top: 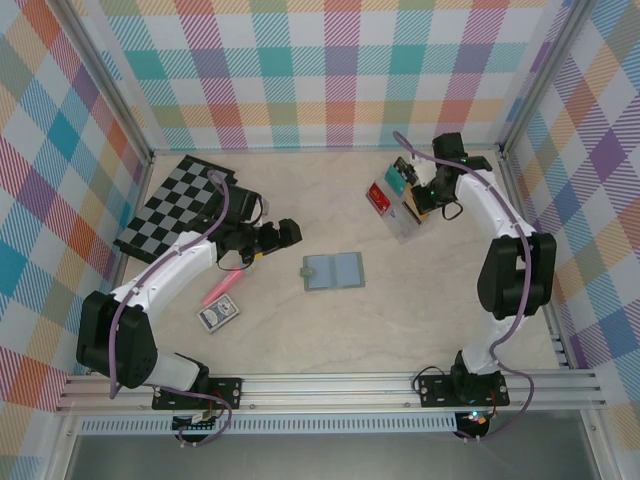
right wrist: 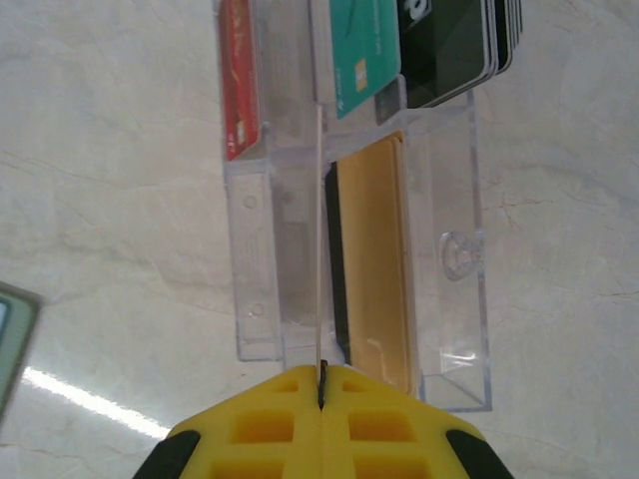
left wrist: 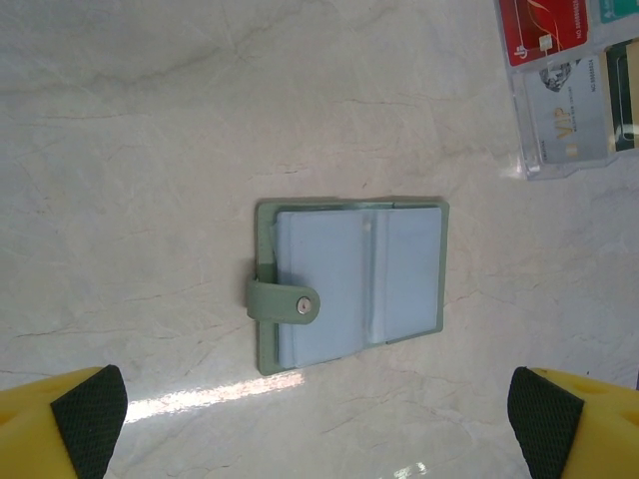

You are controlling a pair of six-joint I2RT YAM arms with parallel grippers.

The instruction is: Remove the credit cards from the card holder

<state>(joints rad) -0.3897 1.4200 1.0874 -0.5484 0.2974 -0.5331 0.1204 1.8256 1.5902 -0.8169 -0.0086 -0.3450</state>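
**Card Holder Seen Open on the Table, Cards Seen in the Clear Tray**

The card holder (left wrist: 349, 284) is laid open and flat on the pale table (left wrist: 150, 150), near the middle, between the two arms. Its blue inside is turned up. A little strap with a round snap is folded over one edge. It is not touched by anything.

The left gripper (left wrist: 318, 411) is held above the card holder. Its jaws are spread wide and nothing is held in them. Its black pads (left wrist: 90, 409) are seen at the bottom corners of the left wrist view.

The credit cards (right wrist: 364, 50) are found in the clear tray (right wrist: 454, 329), on the far right part of the table, well apart from the card holder. A red card (right wrist: 238, 80), a teal one, a stack of dark cards (right wrist: 454, 45) and a gold card (right wrist: 374, 259) are laid in its parts.

The right gripper (right wrist: 321, 377) is held over the near end of the tray. Its jaws are pressed together, and a thin card (right wrist: 319, 249), seen from its edge, is pinched between them.

A checkered board (top: 175, 208) and a blue card pack (top: 218, 316) are placed on the left side
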